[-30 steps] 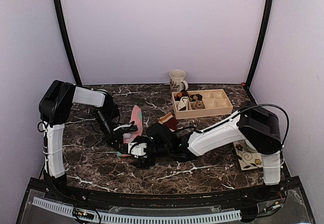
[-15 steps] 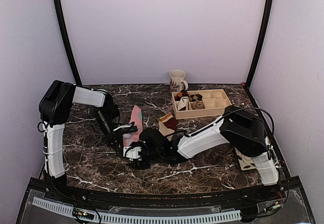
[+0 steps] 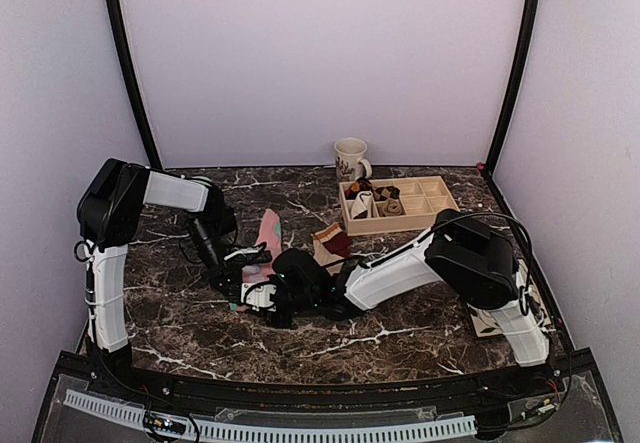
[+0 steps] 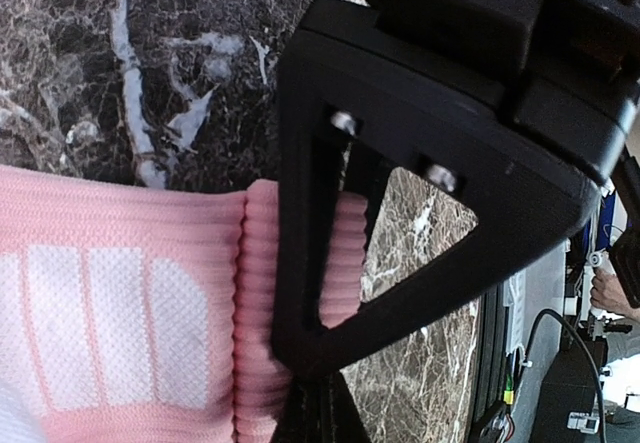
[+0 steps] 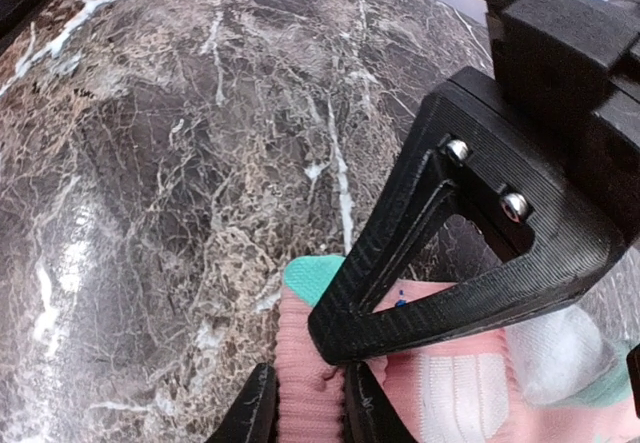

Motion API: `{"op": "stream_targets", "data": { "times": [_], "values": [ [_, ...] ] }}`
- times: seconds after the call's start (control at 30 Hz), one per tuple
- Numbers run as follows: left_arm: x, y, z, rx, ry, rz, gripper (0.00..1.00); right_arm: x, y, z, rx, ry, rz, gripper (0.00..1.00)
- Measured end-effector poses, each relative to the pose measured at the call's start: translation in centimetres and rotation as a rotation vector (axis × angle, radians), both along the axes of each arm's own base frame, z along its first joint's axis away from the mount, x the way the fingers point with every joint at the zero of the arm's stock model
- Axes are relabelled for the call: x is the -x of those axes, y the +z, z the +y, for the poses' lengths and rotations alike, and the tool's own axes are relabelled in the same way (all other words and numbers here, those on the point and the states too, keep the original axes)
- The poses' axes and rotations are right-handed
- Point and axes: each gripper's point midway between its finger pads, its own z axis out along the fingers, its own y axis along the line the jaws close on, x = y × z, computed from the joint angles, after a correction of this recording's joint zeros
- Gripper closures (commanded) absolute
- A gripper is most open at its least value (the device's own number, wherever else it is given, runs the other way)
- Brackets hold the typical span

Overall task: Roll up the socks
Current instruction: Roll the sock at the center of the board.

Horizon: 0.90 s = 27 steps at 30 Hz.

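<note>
Pink sock [image 3: 266,235] lies L-centre on the table [image 3: 200,335], tan sock [image 3: 331,238] just R of it. L gripper [image 4: 300,383] is clenched on its ribbed cuff, and R gripper [image 5: 318,375] has its fingers nearly together w/ pink fabric by the green patch pinched between. From above, R arm [image 3: 400,273] hides the sock's near end & both grips; wrist views cut off the lower fingers.
</note>
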Motion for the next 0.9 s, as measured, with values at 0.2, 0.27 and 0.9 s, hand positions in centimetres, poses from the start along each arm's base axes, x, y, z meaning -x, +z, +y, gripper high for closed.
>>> {"op": "stream_targets", "data": {
  "times": [0.2, 0.27, 0.9],
  "values": [
    [-0.1, -0.1, 0.0, -0.012, 0.01, 0.001, 0.76, 0.0, 0.0, 0.0, -0.009, -0.018, 0.042, 0.94],
    [-0.2, 0.1, 0.0, -0.016, 0.015, -0.008, 0.61, 0.0, 0.0, 0.0, -0.013, -0.029, 0.073, 0.94],
    [1.6, 4.8, 2.5, 0.037, -0.096, -0.567, 0.48, -1.9, 0.6, -1.7, -0.055, -0.152, 0.759, 0.92]
  ]
}}
